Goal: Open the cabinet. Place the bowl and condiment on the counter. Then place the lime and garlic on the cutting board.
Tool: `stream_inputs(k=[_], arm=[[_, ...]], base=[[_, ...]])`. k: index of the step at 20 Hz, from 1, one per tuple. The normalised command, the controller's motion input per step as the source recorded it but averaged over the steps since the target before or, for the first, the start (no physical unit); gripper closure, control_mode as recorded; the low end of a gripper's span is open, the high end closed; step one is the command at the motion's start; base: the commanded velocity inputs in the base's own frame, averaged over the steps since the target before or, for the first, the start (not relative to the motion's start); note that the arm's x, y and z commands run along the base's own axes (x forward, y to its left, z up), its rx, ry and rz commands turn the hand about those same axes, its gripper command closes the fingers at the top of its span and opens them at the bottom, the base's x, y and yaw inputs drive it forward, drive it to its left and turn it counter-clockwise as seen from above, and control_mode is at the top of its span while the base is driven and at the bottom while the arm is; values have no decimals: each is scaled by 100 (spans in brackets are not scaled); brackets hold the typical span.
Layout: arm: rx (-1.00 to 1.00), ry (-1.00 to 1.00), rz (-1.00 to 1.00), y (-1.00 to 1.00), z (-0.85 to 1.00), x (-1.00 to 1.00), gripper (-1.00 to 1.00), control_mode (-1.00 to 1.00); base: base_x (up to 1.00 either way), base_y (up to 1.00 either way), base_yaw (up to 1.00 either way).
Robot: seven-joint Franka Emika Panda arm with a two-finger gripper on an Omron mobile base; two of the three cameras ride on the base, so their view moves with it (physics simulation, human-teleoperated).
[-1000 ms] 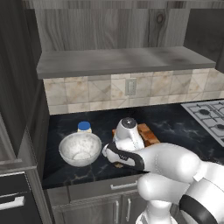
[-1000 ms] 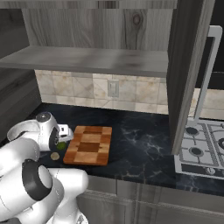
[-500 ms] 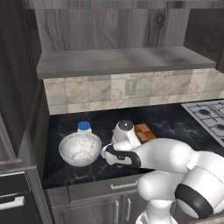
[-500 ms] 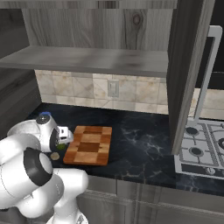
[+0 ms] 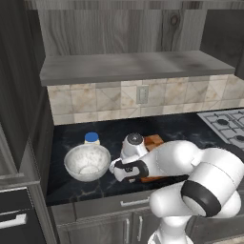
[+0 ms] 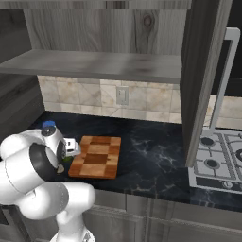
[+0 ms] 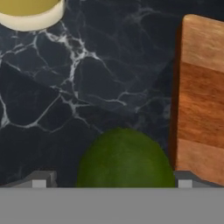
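Since a second ago the arm has folded lower and brought its hand down to the worktop [image 6: 156, 160] just beside the board's near-left edge. At the hand, the lime [image 7: 126, 158] lies on the black marble, touching or almost touching the board's side, with the two fingers [image 7: 38, 179] set apart on either flank of it and not yet pressing on it. The jar [image 5: 92, 138] stands behind the bowl; its pale base shows at the top of the hand view, well apart from the lime.

The lime looks light, firm and smooth, and being round it will likely roll or squirt out if pinched off-centre. The best hold is probably across its widest girth, fingers level with its middle, closing gently. The board's edge, close by on one side, may crowd that finger. I cannot make out the garlic.
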Motion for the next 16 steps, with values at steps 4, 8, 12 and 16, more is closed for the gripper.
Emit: stream_inputs(k=[4,8,12,16], arm=[[-2,0,-1,0,-16,17,-100,-100],[-2,0,-1,1,-15,10,100,-100],[-1,0,0,1,-3,1,100,-100],[0,0,0,0,0,0,100,-100]], base=[[0,0,0],[0,0,0],[0,0,0],[0,0,0]])
